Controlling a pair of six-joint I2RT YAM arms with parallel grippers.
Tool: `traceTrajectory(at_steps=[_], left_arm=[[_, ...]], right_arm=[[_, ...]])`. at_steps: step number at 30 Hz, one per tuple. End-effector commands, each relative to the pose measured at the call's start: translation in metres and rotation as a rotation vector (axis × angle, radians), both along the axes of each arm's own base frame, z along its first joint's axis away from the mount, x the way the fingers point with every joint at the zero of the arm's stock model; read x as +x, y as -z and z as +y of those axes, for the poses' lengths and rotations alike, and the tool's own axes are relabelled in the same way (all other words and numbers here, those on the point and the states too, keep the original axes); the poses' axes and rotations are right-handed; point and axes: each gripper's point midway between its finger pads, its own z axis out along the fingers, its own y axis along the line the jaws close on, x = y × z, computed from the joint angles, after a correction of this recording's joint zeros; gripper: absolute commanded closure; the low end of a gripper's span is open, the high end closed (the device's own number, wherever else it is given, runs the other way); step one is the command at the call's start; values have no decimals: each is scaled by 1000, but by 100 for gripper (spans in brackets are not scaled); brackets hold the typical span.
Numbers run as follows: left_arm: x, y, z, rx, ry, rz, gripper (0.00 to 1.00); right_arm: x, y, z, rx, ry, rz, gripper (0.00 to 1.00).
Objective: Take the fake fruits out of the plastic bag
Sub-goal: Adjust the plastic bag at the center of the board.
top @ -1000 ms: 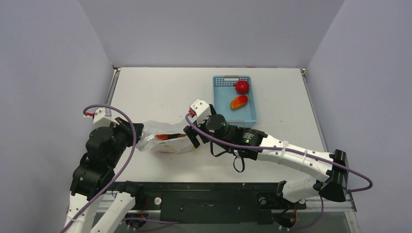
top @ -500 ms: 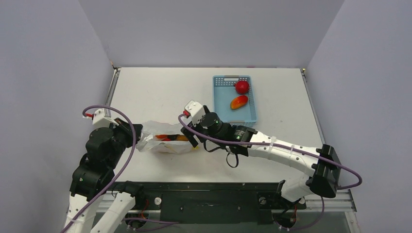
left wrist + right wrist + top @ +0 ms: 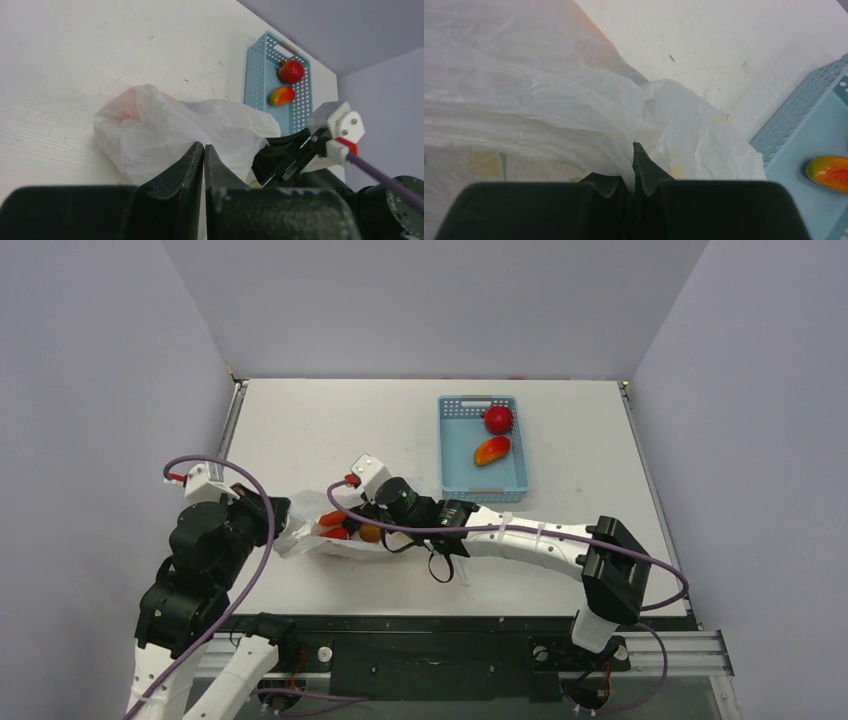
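Observation:
The plastic bag [image 3: 345, 550] lies crumpled at the table's near left, stretched between both grippers. Through its mouth I see fake fruits: a small red one [image 3: 334, 519] and a round orange-brown one [image 3: 370, 533]. My left gripper [image 3: 285, 530] is shut on the bag's left end; in the left wrist view its tips [image 3: 204, 146] press together against the white film [image 3: 150, 125]. My right gripper [image 3: 378, 525] is at the bag's right side. In the right wrist view it [image 3: 635, 147] is shut on a fold of film [image 3: 549, 100] that drapes over one finger.
A light blue basket [image 3: 455, 455] stands at the back right of the bag, holding a red pomegranate [image 3: 498, 419] and a red-orange mango [image 3: 491, 451]. The left wrist view shows the same basket [image 3: 255, 75]. The right wrist view shows its corner [image 3: 794, 130] with the mango [image 3: 831, 172].
My right arm has reached further left over the bag and its gripper has gone from open to shut on the film. The fruits inside show more. The left arm has barely shifted.

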Motion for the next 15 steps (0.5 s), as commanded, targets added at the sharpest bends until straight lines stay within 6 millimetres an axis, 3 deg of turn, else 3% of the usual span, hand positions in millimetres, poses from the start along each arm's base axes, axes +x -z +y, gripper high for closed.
traceTrajectory(at_steps=[1, 3, 6, 8, 13, 15], left_arm=[[-17, -26, 15, 1, -49, -34, 93], [-25, -36, 15, -5, -33, -68, 75], [-41, -51, 19, -47, -37, -145, 39], [-49, -55, 25, -73, -64, -175, 24], [-67, -60, 47, -111, -170, -198, 18], [-73, -59, 47, -113, -159, -202, 18]], right_arm=[[17, -76, 7, 203, 128, -37, 100], [13, -93, 8, 264, 145, 4, 100], [11, -110, 10, 340, 174, 74, 100], [15, -119, 10, 364, 196, 105, 100], [34, -135, 10, 443, 246, 172, 100], [42, -135, 11, 463, 261, 206, 100]])
